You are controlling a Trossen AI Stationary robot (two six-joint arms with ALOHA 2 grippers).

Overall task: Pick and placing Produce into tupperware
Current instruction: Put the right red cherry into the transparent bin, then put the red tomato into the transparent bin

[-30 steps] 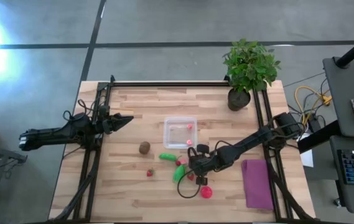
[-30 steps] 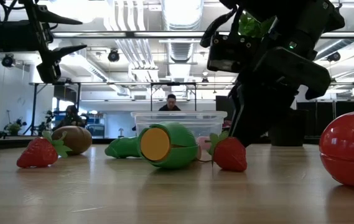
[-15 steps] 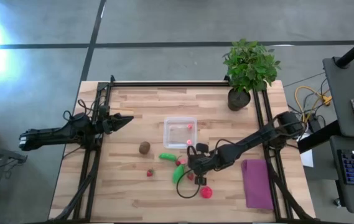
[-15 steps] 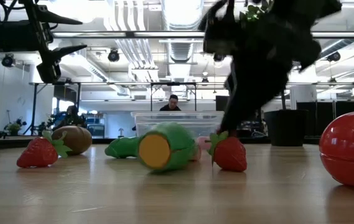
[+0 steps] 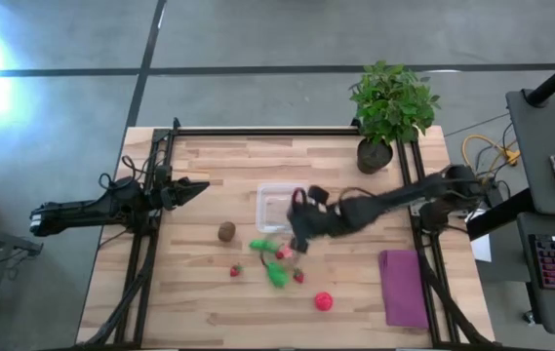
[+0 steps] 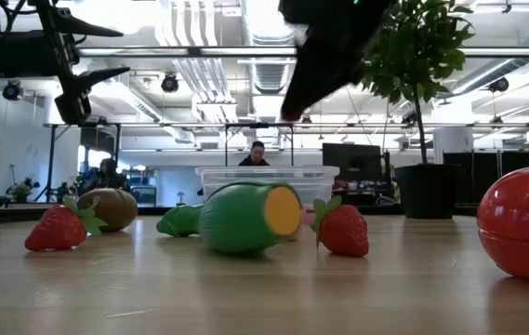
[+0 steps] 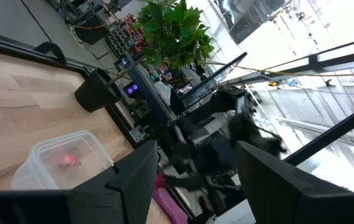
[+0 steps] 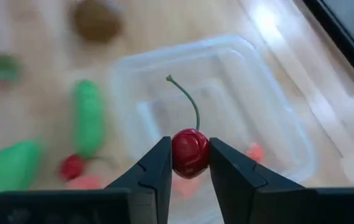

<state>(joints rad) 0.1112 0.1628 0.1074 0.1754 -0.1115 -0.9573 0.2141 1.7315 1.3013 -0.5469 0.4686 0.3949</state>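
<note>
Swung up from 5 o'clock of the tub since half a second ago: right gripper (image 5: pixel 297 216) now over the tub, lifted clear of the table. Rolled over too, the big green piece (image 6: pixel 245 219), cut yellow face now turned the other way in the low view. Pinched narrow between the right fingers (image 8: pixel 155 171): a cherry (image 8: pixel 191 152), stem up, hanging over the tub's near edge (two pink bits already inside). Carrying step, by the look of it, not yet the drop. Next: ease a little farther toward the tub's middle, lower, then part the fingers. Left on the wood: kiwi (image 5: pixel 226 231), small green piece (image 5: pixel 261 246), strawberries, red ball (image 5: pixel 324 301). Parked at 9 o'clock, left gripper (image 5: pixel 191 189), fingers (image 7: pixel 133 180) spread, nothing between.
</note>
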